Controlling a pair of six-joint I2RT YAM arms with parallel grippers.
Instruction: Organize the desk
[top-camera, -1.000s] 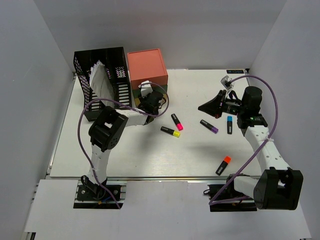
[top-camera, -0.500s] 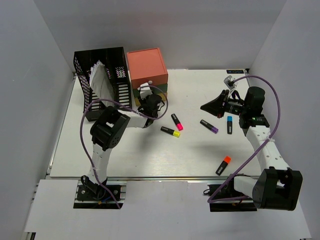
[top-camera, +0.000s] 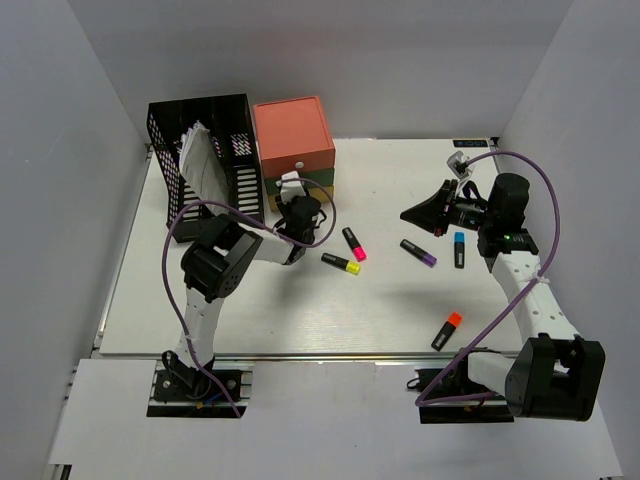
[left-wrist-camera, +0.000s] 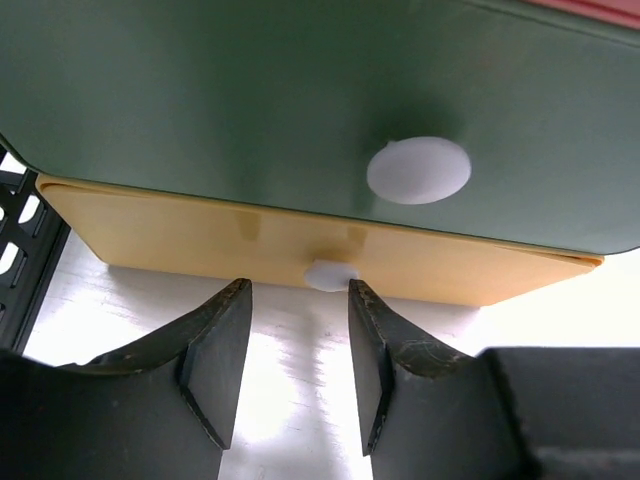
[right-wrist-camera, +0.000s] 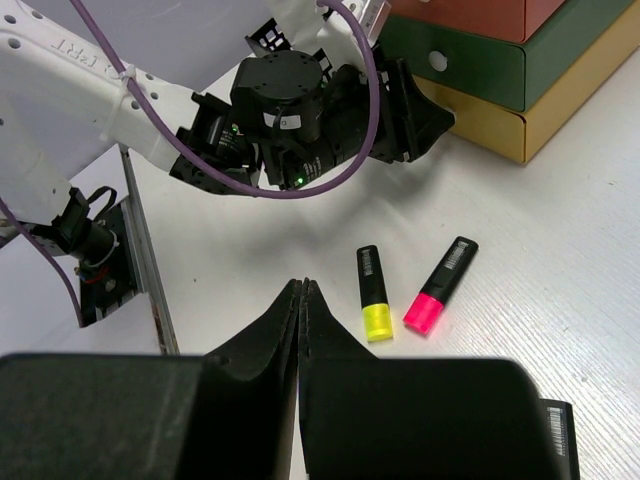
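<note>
Left arm reaches low over the white bench (top-camera: 280, 310) that carries everything. The left tool (left-wrist-camera: 297, 305) is spread apart right at the yellow drawer (left-wrist-camera: 180, 230) and its knob (left-wrist-camera: 330, 275), grasping nothing. The right arm hangs raised, its right tool (right-wrist-camera: 302, 288) clenched and empty.

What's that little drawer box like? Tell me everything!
The drawer box is a stack: coral on top, a green drawer, a yellow drawer lowest. Round white knobs sit on both. It looks plastic, shut, upright on the desk beside the black rack. The open left gripper faces its yellow drawer's knob.
</note>
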